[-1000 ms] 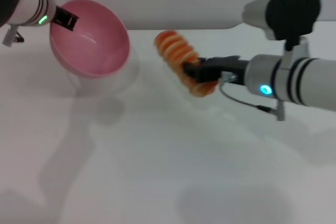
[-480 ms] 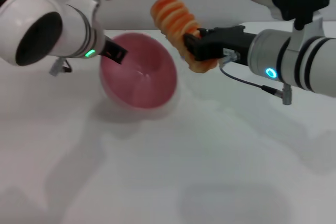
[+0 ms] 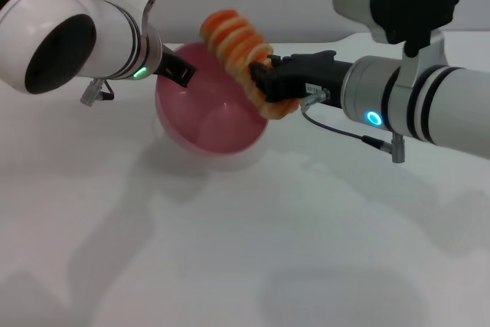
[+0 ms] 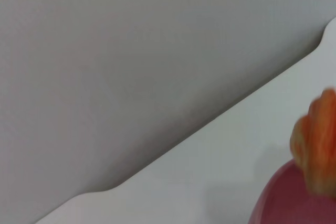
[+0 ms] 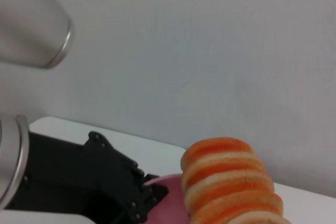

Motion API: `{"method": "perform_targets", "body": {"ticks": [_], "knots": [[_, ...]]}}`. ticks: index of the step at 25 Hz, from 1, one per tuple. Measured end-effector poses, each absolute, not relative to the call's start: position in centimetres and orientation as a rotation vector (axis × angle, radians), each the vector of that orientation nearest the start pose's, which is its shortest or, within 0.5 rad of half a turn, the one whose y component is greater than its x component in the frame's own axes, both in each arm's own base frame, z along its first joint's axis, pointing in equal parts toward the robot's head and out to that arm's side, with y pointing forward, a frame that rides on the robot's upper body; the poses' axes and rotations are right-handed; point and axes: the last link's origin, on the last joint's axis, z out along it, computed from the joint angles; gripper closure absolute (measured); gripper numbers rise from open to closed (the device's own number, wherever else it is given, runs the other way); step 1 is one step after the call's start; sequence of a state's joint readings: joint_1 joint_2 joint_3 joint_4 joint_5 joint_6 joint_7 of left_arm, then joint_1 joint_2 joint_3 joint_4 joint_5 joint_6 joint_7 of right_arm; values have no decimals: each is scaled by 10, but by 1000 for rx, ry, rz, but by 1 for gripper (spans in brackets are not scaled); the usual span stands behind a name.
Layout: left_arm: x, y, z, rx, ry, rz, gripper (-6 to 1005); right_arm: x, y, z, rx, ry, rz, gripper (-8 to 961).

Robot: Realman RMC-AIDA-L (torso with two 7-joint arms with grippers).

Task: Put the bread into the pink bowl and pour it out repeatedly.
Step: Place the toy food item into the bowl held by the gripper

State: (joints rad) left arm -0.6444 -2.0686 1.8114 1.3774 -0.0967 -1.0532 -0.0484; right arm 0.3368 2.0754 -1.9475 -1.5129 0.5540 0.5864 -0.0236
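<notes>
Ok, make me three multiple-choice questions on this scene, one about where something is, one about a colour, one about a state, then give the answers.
1. Where is the bread?
A. above the bowl's rim
B. flat on the table
C. under the bowl

2. What colour is the pink bowl inside?
A. blue
B. pink
C. green

3. What is the right gripper doing?
A. hanging open
B. holding the bowl
C. clamping the bread

Answers: 1 A, the loaf hangs over the rim in the head view. 2 B, its inside is plain pink. 3 C, its fingers grip the loaf's lower end, while the left gripper holds the bowl's rim.
</notes>
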Motion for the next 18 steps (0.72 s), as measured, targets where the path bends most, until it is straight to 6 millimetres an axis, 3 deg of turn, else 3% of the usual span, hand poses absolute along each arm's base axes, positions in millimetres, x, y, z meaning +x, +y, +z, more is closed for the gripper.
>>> {"method": "perform_targets", "body": {"ticks": [2, 13, 18], "knots": [[-130, 401, -29, -2117, -653, 285, 950, 118, 347, -67, -2286, 890, 386, 751], [-127, 400, -32, -2139, -651, 264, 950, 111, 350, -76, -2312, 846, 393, 508], [-128, 401, -31, -2136, -652, 263, 950, 100, 346, -78, -2336, 811, 413, 326]]}}
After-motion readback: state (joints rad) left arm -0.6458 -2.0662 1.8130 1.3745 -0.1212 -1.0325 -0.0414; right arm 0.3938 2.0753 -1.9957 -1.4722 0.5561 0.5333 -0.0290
